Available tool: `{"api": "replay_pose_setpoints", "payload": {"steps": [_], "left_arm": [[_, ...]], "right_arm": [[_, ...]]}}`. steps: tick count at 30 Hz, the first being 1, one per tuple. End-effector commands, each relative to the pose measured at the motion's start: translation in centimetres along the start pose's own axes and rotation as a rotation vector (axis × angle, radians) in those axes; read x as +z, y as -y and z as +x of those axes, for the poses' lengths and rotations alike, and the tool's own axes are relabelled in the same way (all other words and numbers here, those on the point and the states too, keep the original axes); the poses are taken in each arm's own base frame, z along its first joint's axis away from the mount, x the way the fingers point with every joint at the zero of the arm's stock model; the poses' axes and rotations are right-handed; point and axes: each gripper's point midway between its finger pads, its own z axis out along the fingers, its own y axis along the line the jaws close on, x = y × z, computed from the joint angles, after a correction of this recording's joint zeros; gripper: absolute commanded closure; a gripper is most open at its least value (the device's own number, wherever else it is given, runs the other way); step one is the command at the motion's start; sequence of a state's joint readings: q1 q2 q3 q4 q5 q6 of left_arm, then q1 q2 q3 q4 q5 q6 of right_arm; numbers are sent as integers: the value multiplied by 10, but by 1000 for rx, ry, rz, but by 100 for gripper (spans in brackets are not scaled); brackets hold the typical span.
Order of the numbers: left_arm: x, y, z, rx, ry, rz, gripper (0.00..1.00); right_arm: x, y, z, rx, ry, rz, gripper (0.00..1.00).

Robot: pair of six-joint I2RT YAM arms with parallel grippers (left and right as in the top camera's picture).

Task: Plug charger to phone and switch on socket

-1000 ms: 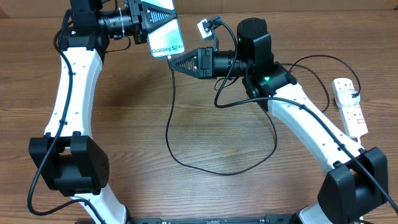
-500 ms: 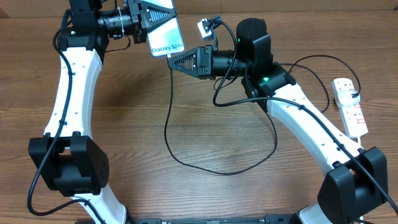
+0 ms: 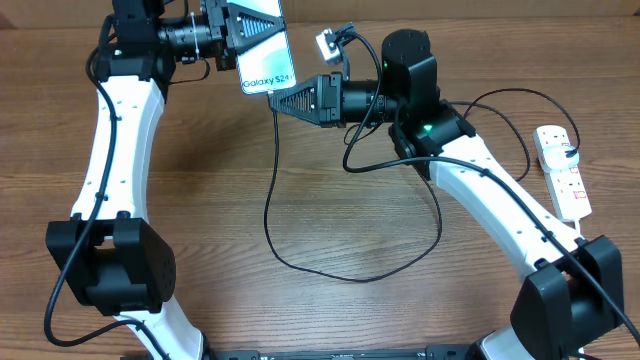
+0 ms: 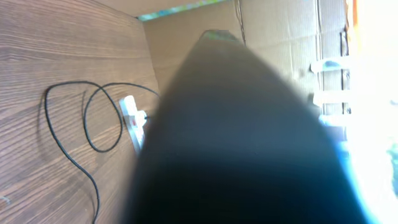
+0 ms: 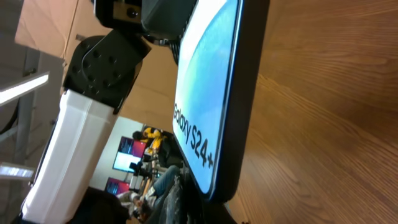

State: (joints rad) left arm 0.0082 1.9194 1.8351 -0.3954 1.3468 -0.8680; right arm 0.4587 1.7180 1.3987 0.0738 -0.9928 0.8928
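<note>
1. Holding the phone (image 3: 268,60) up off the table (image 3: 200,200) at 12 o'clock: left gripper (image 3: 255,25), fingers clamped on the phone's upper end, screen visible from above.
2. Meeting the phone from the 3 o'clock side: right gripper (image 3: 282,97), fingers pressed together on the loose end of the cable (image 3: 267,212), right at the phone's lower edge.
3. Lying flat at 3 o'clock near the table's edge, well apart from both grippers: power strip (image 3: 563,175), untouched, its switch positions too small to read.
4. Trailing from the right gripper down into a wide loop at 6 o'clock, then back up and round toward the power strip. Seemingly plugged in there by the plug (image 3: 570,152), though hard to confirm.
5. Judging progress at roughly the midpoint: phone lifted, cable end gripped and lined up with the bottom edge.
6. Cannot tell from the right wrist view, where the phone (image 5: 205,99) takes up the middle of the picture, whether the connector sits in the port.
7. Left to do, by this reading: confirming or finishing the insertion, then reaching to 3 o'clock and pressing the switch.
</note>
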Motion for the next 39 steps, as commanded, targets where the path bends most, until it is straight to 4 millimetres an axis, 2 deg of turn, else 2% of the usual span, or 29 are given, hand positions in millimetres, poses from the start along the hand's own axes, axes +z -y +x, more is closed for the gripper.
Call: {"api": "replay_pose_setpoints", "payload": {"steps": [1, 12, 13, 14, 16, 21, 27, 32, 36, 39], "left_arm": [[3, 31, 29, 52, -144, 119, 96], [9, 33, 33, 61, -161, 125, 96], [9, 33, 33, 68, -161, 126, 96], [9, 32, 33, 71, -159, 125, 96], [9, 32, 32, 75, -157, 123, 96], [7, 31, 30, 111, -146, 121, 96], [8, 32, 32, 247, -147, 139, 96], [8, 31, 31, 283, -139, 136, 96], [9, 31, 33, 273, -143, 136, 96], [15, 32, 36, 258, -157, 138, 96]], "right_arm": [[-21, 10, -33, -69, 121, 56, 96], [-22, 7, -39, -102, 141, 48, 96], [-22, 6, -38, -103, 135, 43, 89], [-22, 5, -36, -106, 126, 39, 68], [-22, 3, -31, -113, 98, 22, 36], [-21, -3, -21, -161, 40, -17, 15], [-22, -8, 7, -206, -94, -87, 12], [-24, 4, 30, -139, -179, -78, 12], [-21, 13, 40, -127, -202, -46, 15], [-17, 17, 40, -125, -191, -17, 19]]}}
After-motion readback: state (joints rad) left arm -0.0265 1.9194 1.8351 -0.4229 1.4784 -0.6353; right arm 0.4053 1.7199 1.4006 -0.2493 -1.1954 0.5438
